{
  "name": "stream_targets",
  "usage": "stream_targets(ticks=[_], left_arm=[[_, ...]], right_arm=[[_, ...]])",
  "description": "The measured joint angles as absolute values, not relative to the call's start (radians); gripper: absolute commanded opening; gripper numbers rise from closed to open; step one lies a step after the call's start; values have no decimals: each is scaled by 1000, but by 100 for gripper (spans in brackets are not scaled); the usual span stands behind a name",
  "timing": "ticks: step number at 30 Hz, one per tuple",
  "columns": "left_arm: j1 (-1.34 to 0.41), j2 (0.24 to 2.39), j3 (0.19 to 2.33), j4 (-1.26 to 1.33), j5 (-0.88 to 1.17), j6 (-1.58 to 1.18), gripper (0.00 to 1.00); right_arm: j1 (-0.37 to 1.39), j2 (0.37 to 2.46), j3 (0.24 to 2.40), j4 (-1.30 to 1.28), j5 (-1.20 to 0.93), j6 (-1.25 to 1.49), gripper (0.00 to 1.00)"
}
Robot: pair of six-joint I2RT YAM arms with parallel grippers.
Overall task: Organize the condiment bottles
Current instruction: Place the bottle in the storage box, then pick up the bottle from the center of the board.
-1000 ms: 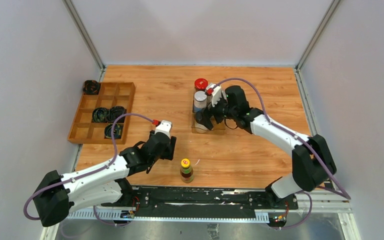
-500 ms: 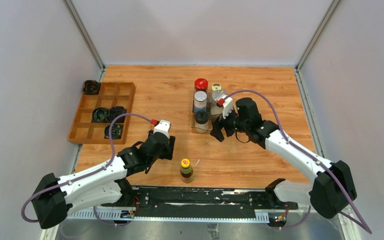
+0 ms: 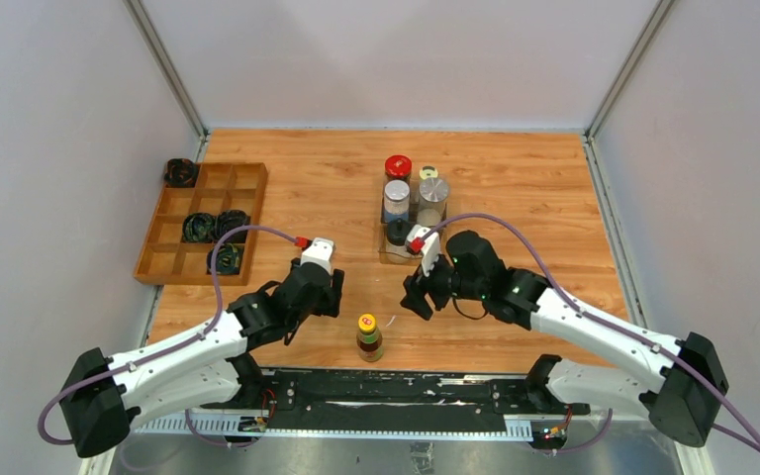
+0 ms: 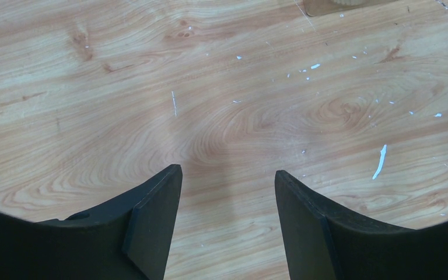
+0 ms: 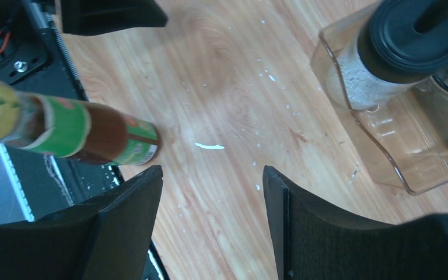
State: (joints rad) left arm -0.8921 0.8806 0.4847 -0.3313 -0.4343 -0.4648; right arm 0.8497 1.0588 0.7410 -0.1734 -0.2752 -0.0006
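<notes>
Broadly, the table (image 3: 515, 178) carries one sorting point, the clear holder (image 5: 379, 169), and everything below is placed from it. Both arms sit on the near side of that holder. The left gripper (image 4: 227, 175) is off to the holder's near-left, jaws spread over bare wood with nothing between them. The right gripper (image 5: 211, 172) hangs just in front of the holder's near edge, also spread and empty.

Inside the holder or pressed against its far side stand the silver-lidded jar (image 3: 433, 191), the blue-labelled jar (image 3: 396, 201), the red-lidded dark jar (image 3: 398, 165), the black-capped jar (image 5: 414, 41) in the nearest slot, and the yellow-capped shaker (image 3: 427, 173).

Only the yellow-capped brown sauce bottle (image 3: 368, 337) is outside, well to the near side of the holder and slightly left of it. It stands upright, long axis vertical. It lies between the two grippers, about equally near to each. The right wrist view shows its base just beside that gripper's left finger (image 5: 129, 201), so a sideways shift toward the bottle looks like the required approach.
</notes>
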Motion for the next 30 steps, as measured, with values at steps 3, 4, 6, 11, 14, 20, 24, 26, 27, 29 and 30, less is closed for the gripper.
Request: stream_targets(ticks=[3,4,6,11,14,20,24,26,27,29,30], left_arm=[[-892,872,485,-338,-435,-465,65],[-892,870,485,-339,-436,-465,65],[-892,867,485,-340,-437,-466,65],[-892,862,485,-342,-438,-469,65],[-892,854,485,-347,-438,-470,71],[-892,809,492,-357,-422,-467,94],[-892,770,516,-373,-391,-462,100],[-892,749,528,-380,-371,-461,100],[-892,738,533,-385,-361,-462,100],[-892,719,541,-401,-347,-463,100],[-892,709,544,-410,-342,-464,100]], right_arm=[[910,1014,741,-191,-246,7,80],[923,1000,741,-197,-237,11,94],[944,977,741,-210,-226,22,100],[974,937,739,-241,-216,52,100],[975,892,724,-257,-212,92,100],[975,774,711,-263,-97,192,100],[975,733,700,-263,-58,206,93],[975,738,691,-263,-58,197,89],[975,747,688,-265,-59,191,87],[975,776,685,-268,-68,178,86],[975,791,685,-271,-76,171,85]])
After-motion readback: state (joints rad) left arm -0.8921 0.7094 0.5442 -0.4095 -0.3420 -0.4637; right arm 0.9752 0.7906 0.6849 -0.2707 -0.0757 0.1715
